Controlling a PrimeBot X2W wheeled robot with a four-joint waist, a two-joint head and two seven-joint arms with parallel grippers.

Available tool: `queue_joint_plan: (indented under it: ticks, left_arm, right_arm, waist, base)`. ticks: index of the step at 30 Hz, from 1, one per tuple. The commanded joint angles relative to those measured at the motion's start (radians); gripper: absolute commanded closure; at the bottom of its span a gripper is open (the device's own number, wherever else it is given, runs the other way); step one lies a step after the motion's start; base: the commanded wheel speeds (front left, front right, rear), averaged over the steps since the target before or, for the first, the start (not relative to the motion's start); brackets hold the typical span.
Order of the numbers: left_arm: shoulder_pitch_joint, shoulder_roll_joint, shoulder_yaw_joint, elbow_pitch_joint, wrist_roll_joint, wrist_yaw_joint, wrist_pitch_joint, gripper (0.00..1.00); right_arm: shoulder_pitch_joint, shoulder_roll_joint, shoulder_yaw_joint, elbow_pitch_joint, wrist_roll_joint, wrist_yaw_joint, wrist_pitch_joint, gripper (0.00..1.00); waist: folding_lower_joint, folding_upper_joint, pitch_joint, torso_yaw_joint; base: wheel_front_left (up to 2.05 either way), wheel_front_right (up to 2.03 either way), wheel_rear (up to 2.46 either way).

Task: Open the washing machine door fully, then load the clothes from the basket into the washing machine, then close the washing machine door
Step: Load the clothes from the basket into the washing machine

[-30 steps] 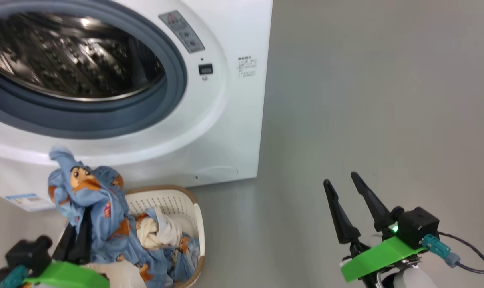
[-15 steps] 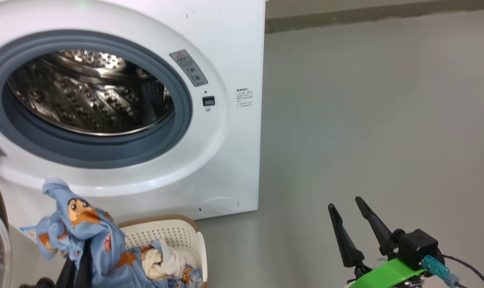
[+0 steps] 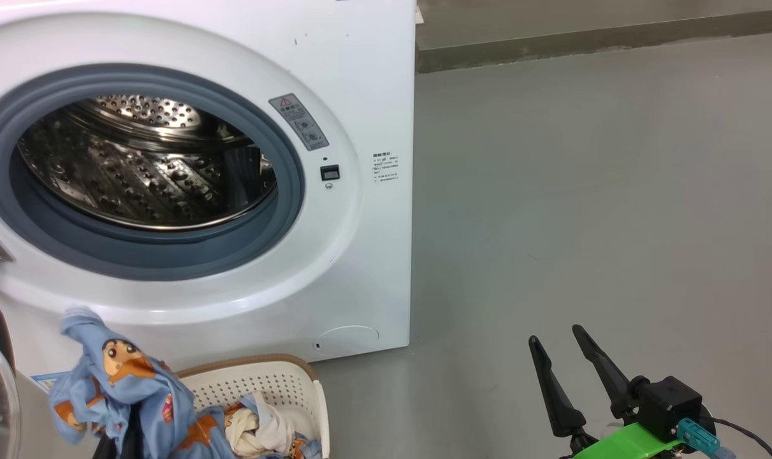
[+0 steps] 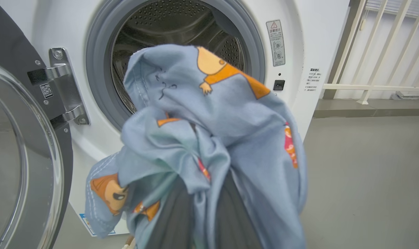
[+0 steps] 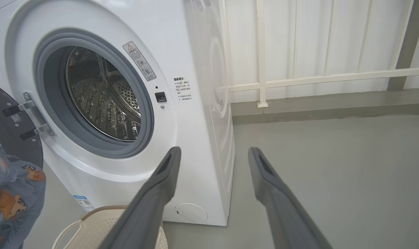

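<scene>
**Loading step, near to far.** Nearest you, the left gripper [image 4: 200, 207] is clenched on the clothes [image 4: 209, 103]. A blue printed fold is draped over both fingers and held in front of the washing machine [image 3: 373, 95], just below its opening. More blue fabric and a white piece lie in the basket [image 3: 319, 401] at the washing machine's foot. The right gripper [image 5: 212, 152] hangs released and empty off the washing machine's right front corner. The washing machine door [image 4: 19, 148] stands swung wide on the washing machine's hinge side. Beyond lie the gasket [image 3: 287, 191] and the drum [image 3: 143, 166].

**Hazards.** Fabric wrapped over your fingers may cling on release. A hanging tail may catch the gasket lip and be trapped when the door shuts.
</scene>
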Motion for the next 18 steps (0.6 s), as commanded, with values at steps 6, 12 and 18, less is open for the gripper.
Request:
queue_joint_plan:
  ticks: [6,12,18]
  left_arm:
    - [-0.034,-0.006,0.043,-0.022,0.007,-0.007,-0.012,1.00]
    - [-0.063,-0.017,0.053,-0.006,-0.007,-0.010,-0.012,1.00]
    - [-0.126,-0.005,0.052,0.015,-0.021,-0.011,-0.012,1.00]
  right_arm:
    - [-0.010,0.001,0.025,-0.028,0.003,0.002,-0.008,0.00]
    - [-0.009,0.001,0.024,-0.031,0.010,0.002,-0.008,0.00]
    - [-0.018,0.001,0.023,-0.038,0.013,0.002,-0.008,0.00]
  waist:
    - [0.0000,0.0000,0.008,-0.005]
    - [0.0000,0.0000,0.029,-0.013]
    - [0.0000,0.0000,0.059,-0.019]
  base:
    - [0.00,0.00,0.00]
    - [0.00,0.00,0.00]
    - [0.00,0.00,0.00]
